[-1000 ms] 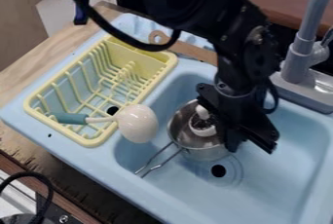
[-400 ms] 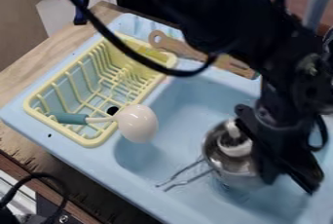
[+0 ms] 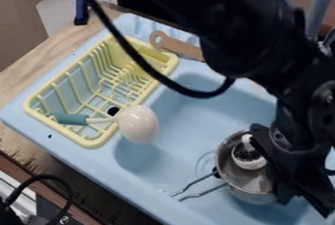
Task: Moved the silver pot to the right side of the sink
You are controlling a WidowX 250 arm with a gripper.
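Well, leftmost you have the yellow rack (image 3: 91, 143), the teal-handled ladle (image 3: 138, 124) lying over its edge. Next comes the sink (image 3: 180, 114), with the silver pot (image 3: 254, 197) in its right part, handle pointing left. At the pot's right wall, your fingers (image 3: 282, 195) seem to be grasping it, though the grip is partly hidden.

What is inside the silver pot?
The silver pot holds a round white thing with a dark middle and a white knob-like piece. Whatever lies beneath it is covered, and the hand hides the pot's side toward the picture's right.
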